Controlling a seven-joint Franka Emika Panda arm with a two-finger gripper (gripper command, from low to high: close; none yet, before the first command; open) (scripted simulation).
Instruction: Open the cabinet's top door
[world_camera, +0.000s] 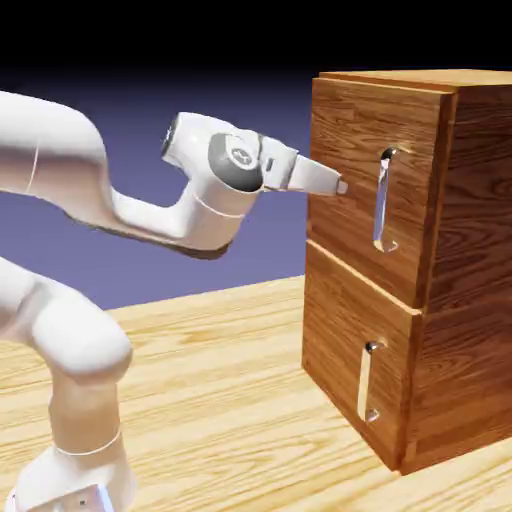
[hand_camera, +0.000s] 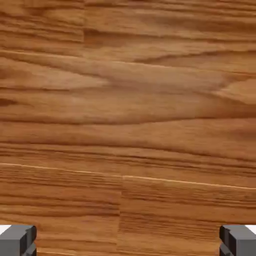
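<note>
White arm (world_camera: 95, 345) is being brought to bear on the top door (world_camera: 345, 125); the step in hand is being judged as approach, before any grasp. Gripper (world_camera: 342, 187) is being held wide open, nothing being gripped; only bare wood grain is being shown between the fingertips in the hand view. Fingertips are being presented close to the door face; whether wood is being touched can't be told. The long silver handle (world_camera: 380, 205) is being missed, being set beyond the tips, toward the exterior view's right. Next move: a sideways shift is being called for, tips being backed off slightly if needed, then the bar being straddled and clamped before any pull. Pose: base is being seen at the exterior view's lower left, links being folded above it, forearm being angled down to a bent wrist, hand being aimed at the cabinet (world_camera: 475, 280) with a slight downward tilt. Door is being seen shut, above the lower door (world_camera: 335, 315), on the cabinet's front.
</note>
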